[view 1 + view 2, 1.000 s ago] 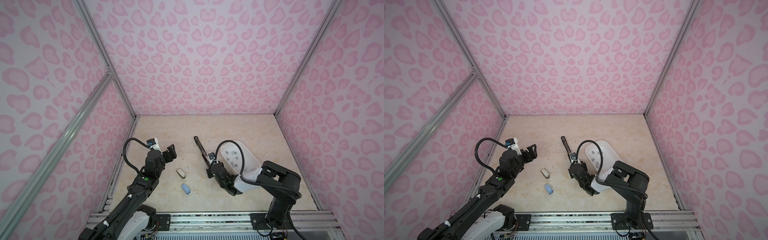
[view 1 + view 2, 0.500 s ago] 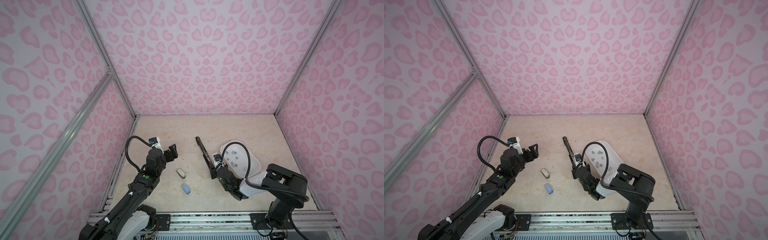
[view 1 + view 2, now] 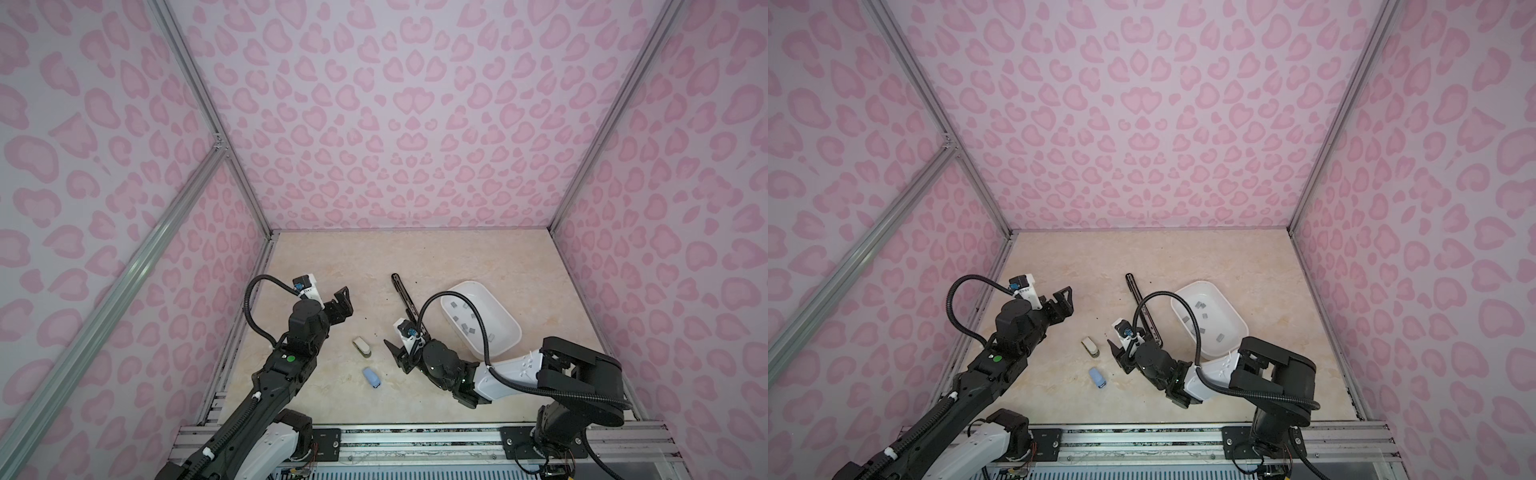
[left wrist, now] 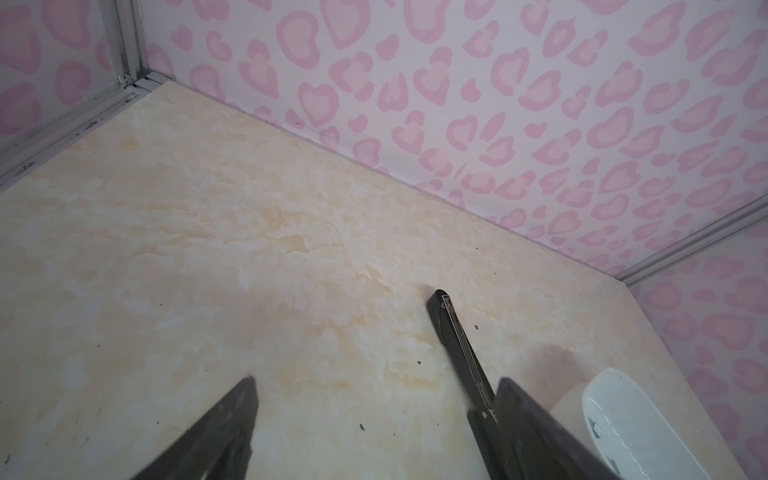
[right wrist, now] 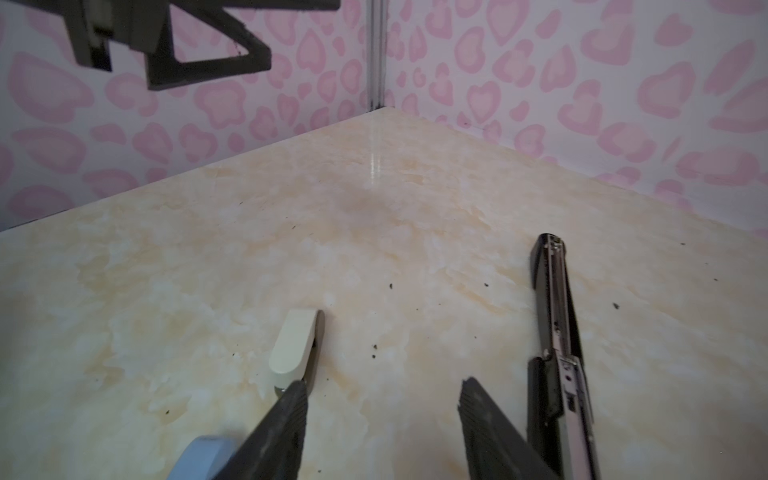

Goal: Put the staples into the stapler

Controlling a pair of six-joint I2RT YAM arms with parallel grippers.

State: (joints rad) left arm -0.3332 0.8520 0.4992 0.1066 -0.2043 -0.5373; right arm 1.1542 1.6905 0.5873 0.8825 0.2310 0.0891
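A long black stapler (image 3: 405,297) (image 3: 1142,303) lies opened flat on the table, its metal channel facing up (image 5: 557,316) (image 4: 457,345). Several small grey staples (image 3: 471,330) (image 3: 1200,305) lie in a white tray (image 3: 494,309) (image 3: 1225,307) just right of it. My right gripper (image 3: 397,353) (image 5: 383,384) is raised over the table beside the stapler's near end. It is open, with only bare table between its fingers. My left gripper (image 3: 343,297) (image 4: 376,380) hangs open and empty above the table, left of the stapler.
A small beige stapler (image 3: 361,346) (image 5: 293,347) and a small blue stapler (image 3: 371,377) (image 5: 195,457) lie in front of the left gripper, left of the right gripper. Pink patterned walls enclose the table. The tray's end shows in the left wrist view (image 4: 623,415).
My right gripper has opened and drawn back from the black stapler's near end toward the front left. The left arm has barely moved.
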